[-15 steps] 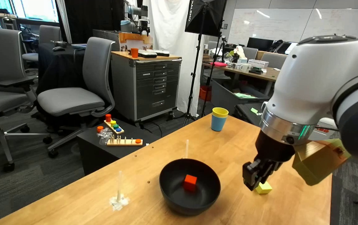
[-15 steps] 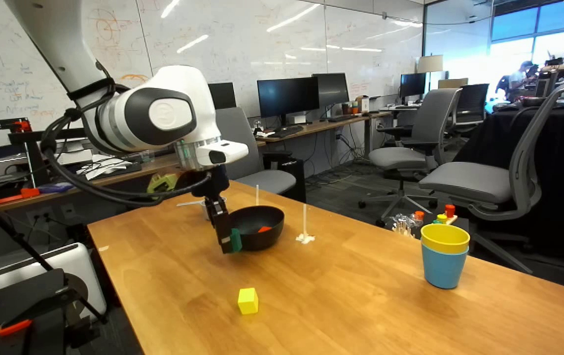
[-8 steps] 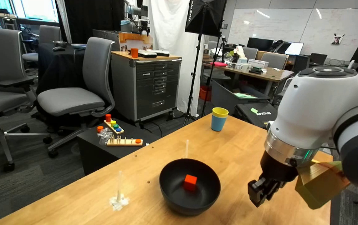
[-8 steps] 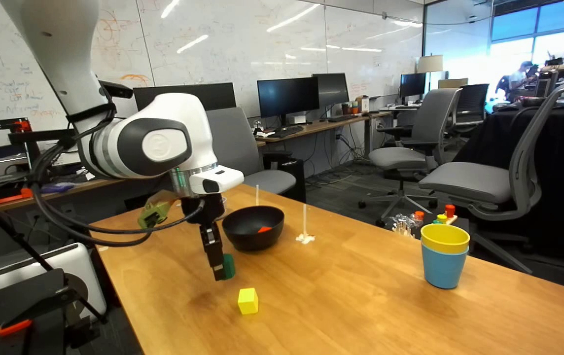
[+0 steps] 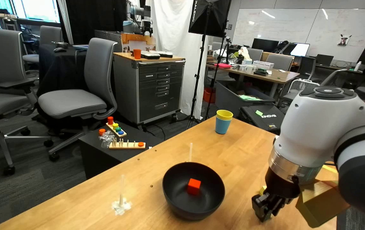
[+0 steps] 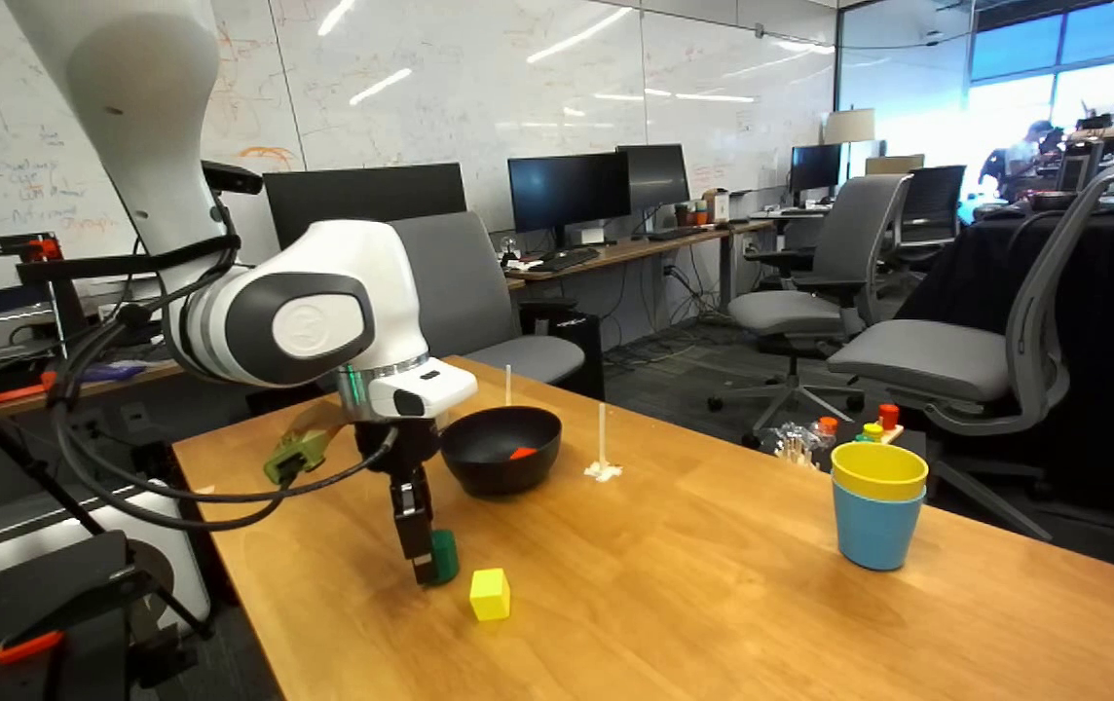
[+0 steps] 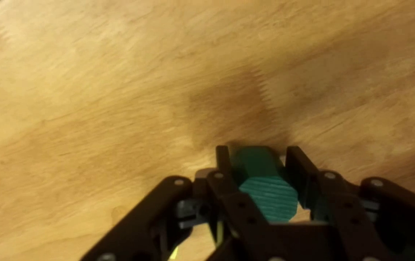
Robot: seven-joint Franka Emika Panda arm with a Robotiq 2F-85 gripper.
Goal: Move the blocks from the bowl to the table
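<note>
Gripper (image 7: 259, 150) clamped on the green block (image 6: 446, 557), down it swept, away from the bowl (image 5: 176, 185), to the worktop (image 6: 674, 574) or just above, near the yellow block (image 6: 490, 595)! Release looked due, leaving only the red block (image 5: 194, 187) inside the bowl to fetch.

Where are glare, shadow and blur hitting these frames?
Both exterior views: bright streaks glare off the whiteboard, and the windows blow out to near white in places; wrist view: the hand looks dark and soft-edged, apparently out of focus, and a small shadow darkens the table right by the green block.
</note>
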